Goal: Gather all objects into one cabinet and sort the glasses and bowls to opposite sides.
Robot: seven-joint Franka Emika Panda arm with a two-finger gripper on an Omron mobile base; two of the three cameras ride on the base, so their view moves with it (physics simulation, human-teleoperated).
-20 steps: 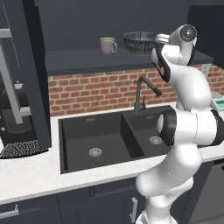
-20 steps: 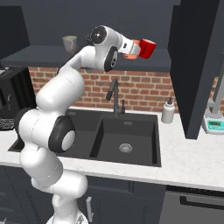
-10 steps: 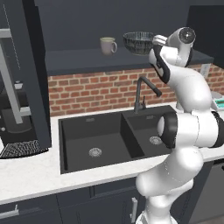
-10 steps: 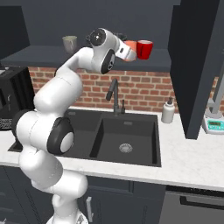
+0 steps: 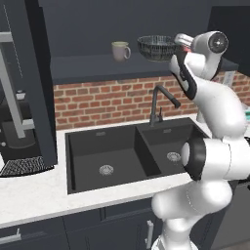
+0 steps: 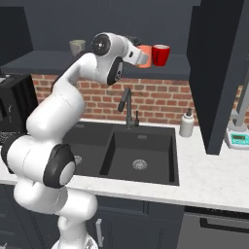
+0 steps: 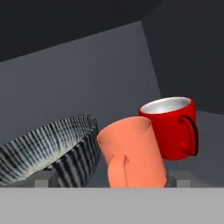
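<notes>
On the dark cabinet shelf [image 6: 39,61] an orange cup [image 7: 131,153] stands upright right beside a red mug [image 7: 170,127]; both also show as the orange cup [image 6: 144,56] and red mug [image 6: 160,54]. My gripper [image 7: 111,180] is open, its fingertips [image 7: 43,180] wide apart on either side of the orange cup with gaps between. The dark mesh-patterned bowl [image 7: 52,148] sits just left of the cup, seen too as the bowl [image 5: 156,47]. A beige mug [image 5: 120,50] stands further left on the shelf. The gripper [image 6: 137,52] is at shelf height.
The cabinet's tall dark door [image 6: 219,73] stands open at the right. Below the shelf are a brick wall, a black faucet [image 5: 161,97] and a double sink [image 5: 122,156]. A soap dispenser [image 6: 186,124] and a scale [image 6: 238,138] stand on the white counter.
The jaws have opened and let go of the orange cup, which now stands on the shelf beside the red mug. The hand has drawn back slightly.
</notes>
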